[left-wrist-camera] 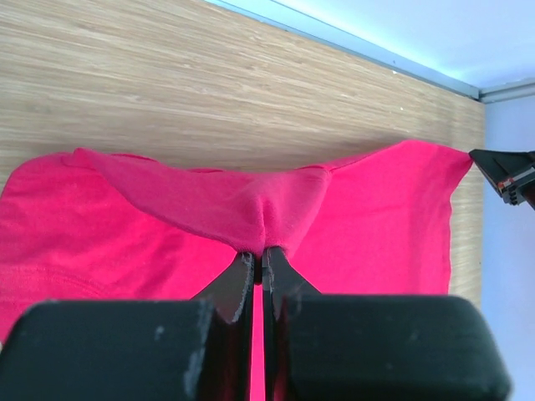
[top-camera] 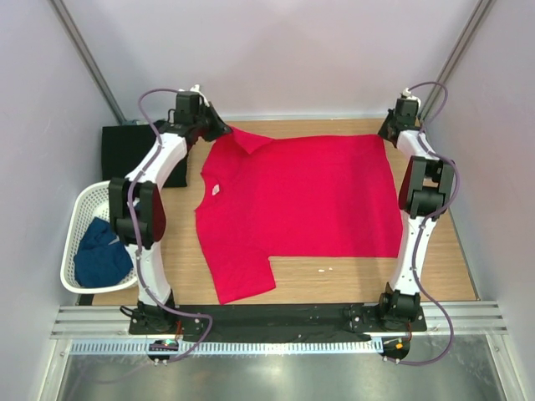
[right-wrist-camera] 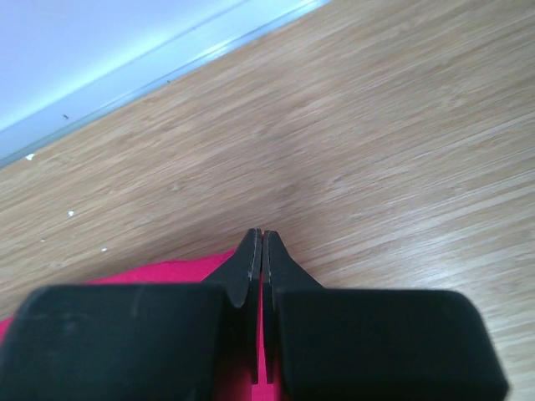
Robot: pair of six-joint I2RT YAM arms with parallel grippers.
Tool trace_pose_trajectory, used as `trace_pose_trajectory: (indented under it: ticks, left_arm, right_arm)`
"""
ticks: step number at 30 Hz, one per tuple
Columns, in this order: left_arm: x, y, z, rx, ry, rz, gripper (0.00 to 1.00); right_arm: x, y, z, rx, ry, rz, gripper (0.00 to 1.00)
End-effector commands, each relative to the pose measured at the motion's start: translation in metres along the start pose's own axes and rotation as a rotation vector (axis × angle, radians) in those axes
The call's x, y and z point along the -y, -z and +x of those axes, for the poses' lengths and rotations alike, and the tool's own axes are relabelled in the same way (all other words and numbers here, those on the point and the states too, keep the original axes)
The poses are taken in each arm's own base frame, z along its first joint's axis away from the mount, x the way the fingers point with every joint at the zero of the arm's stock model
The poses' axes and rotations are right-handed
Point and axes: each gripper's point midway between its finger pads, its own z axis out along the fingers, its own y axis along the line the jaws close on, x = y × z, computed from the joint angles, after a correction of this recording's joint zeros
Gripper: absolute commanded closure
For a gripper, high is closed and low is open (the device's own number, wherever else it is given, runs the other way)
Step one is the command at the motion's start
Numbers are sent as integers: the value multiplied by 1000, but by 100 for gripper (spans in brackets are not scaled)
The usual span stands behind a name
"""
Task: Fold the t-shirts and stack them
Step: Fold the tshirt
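Note:
The red t-shirt (top-camera: 301, 200) lies spread flat on the wooden table, its white neck label (top-camera: 215, 190) at the left. My left gripper (top-camera: 219, 129) is at the shirt's far left corner, shut on a raised fold of the red cloth (left-wrist-camera: 267, 209); in the left wrist view the left gripper (left-wrist-camera: 259, 255) pinches that fold. My right gripper (top-camera: 389, 134) is at the far right corner, where the cloth is drawn to a point. In the right wrist view the right gripper (right-wrist-camera: 262, 238) is shut, with red cloth (right-wrist-camera: 167, 271) in the slit between its jaws.
A black t-shirt (top-camera: 125, 150) lies folded at the far left of the table. A white mesh basket (top-camera: 71, 234) at the left edge holds a dark blue t-shirt (top-camera: 100, 259). The back wall runs just beyond both grippers.

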Motion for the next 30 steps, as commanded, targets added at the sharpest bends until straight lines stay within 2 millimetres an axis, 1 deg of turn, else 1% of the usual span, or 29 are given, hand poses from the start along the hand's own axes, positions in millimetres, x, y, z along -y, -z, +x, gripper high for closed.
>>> trace_pose_trajectory:
  ticks: [1,2,3,4,5,6,7,8,9,10,11,15,16,19,20,22,23,24,27,30]
  left_arm:
    - [22,29,-5,12,-3,56,100]
    - [25,36,-7,23,-8,57,100]
    - [21,38,-2,14,-2,47,100]
    - [20,40,-1,16,0,42,100]
    - [21,43,1,14,1,46,100]
    - [24,48,1,15,-1,56,100]
    - [22,49,7,2,3,53,100]
    - [21,51,9,-1,3,53,100]
    - [22,56,10,0,0,53,100]
    - [18,57,14,-9,2,44,100]
    - [17,59,16,-11,2,40,100]
    - [9,68,26,-22,-3,8,100]
    - [10,73,24,-13,-7,5,100]
    - [3,78,29,-20,-10,-24,100]
    - [4,81,29,-15,-13,-26,100]
    - [-1,83,35,-27,-7,-42,100]
    - [-2,85,35,-24,-5,-53,100]
    - [-7,87,39,-35,1,-70,100]
    - [-12,88,46,-52,14,-87,100]
    - [-16,87,54,-70,23,-92,100]
  right_arm:
    - [-12,36,-60,149,18,-42,99]
    - [-10,41,-60,148,22,-38,99]
    - [-8,43,-60,152,21,-33,99]
    - [-9,45,-59,153,23,-33,99]
    - [-6,46,-51,138,31,-27,99]
    - [-6,51,-53,143,32,-26,99]
    - [-4,53,-53,149,36,-18,99]
    - [0,54,-45,132,39,-9,99]
    - [0,59,-47,138,41,-9,99]
    - [2,60,-47,142,44,-6,99]
    - [5,60,-37,125,47,0,99]
    - [13,68,-32,121,46,11,99]
    - [15,70,-28,114,45,14,99]
    - [21,74,-23,107,48,26,99]
    - [21,77,-24,108,53,23,99]
    - [24,78,-20,101,57,31,99]
    - [25,81,-22,104,60,31,99]
    - [25,82,-21,103,66,32,99]
    - [28,86,-20,95,78,35,99]
    - [30,88,-12,73,91,41,99]
